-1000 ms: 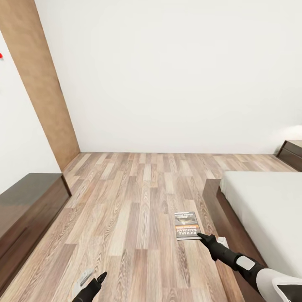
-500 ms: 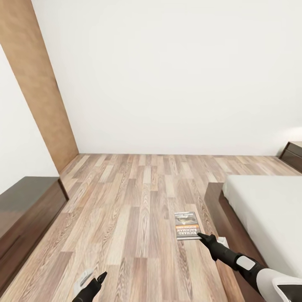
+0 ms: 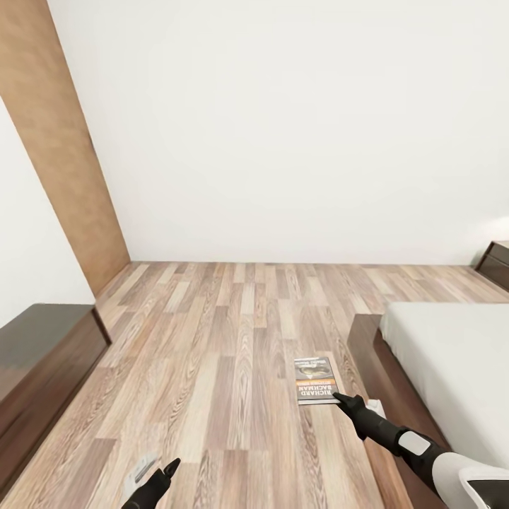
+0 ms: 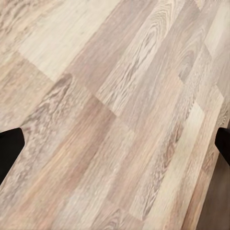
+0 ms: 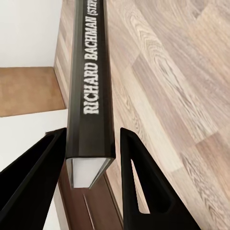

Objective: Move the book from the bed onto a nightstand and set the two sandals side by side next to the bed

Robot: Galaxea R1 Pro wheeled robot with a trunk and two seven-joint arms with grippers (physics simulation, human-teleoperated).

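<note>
My right gripper (image 3: 341, 401) is shut on the book (image 3: 316, 379), a dark paperback with an orange band, held flat above the floor beside the bed's foot corner. In the right wrist view the book's spine (image 5: 90, 86), lettered "RICHARD BACHMAN", sits clamped between the two black fingers (image 5: 139, 191). The bed (image 3: 452, 353), with a dark frame and pale mattress, lies at the right. One nightstand (image 3: 497, 263) peeks in at the far right by the wall. My left gripper (image 3: 170, 468) hangs open low over the wood floor, its fingertips (image 4: 9, 148) spread wide. The sandals are out of view.
A long, low dark-brown cabinet (image 3: 42, 353) runs along the left wall. Behind it stands a light wooden door panel (image 3: 63, 141). Wood-plank floor (image 3: 212, 339) stretches to the white back wall.
The whole picture has shifted a little, so the camera moved: bed and nightstand slid right, cabinet slid down-left. Both arms and the held book keep their places in the picture.
</note>
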